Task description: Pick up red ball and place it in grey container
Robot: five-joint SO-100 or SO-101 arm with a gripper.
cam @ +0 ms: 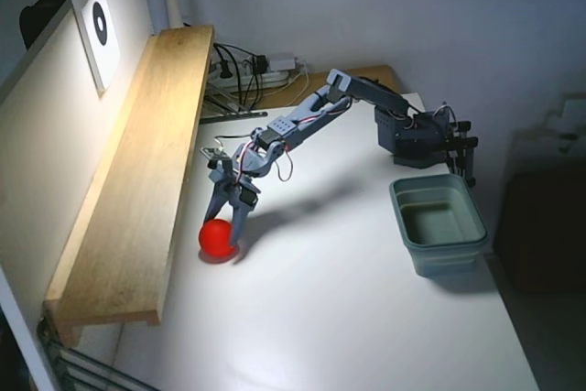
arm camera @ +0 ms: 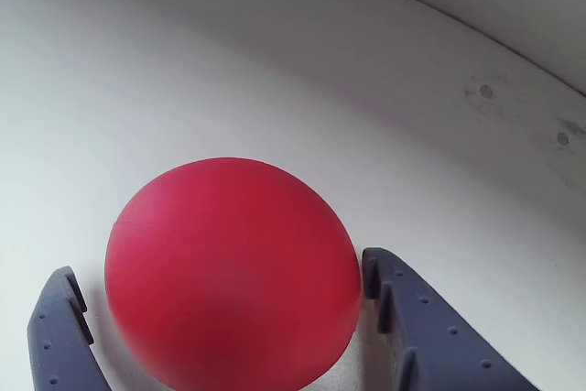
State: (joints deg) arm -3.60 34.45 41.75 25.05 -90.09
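Fixed view: red ball [cam: 217, 236] on the table, lower left of frame, gripper [cam: 229, 226] lowered over it; grey container [cam: 438, 222] empty, well apart at right. Wrist view: fingers [arm camera: 417, 318] spread around the ball [arm camera: 231, 272], right one touching, left one just clear; nothing lifted, grasp and carry remain.

I reach out across the white table [cam: 348, 318] with my gripper [cam: 227, 226] lowered around the red ball [cam: 217, 236], fingers straddling it, just beside the wooden shelf [cam: 137, 180]. The grey container [cam: 439, 223] sits well apart from that shelf, near my base [cam: 417, 139].
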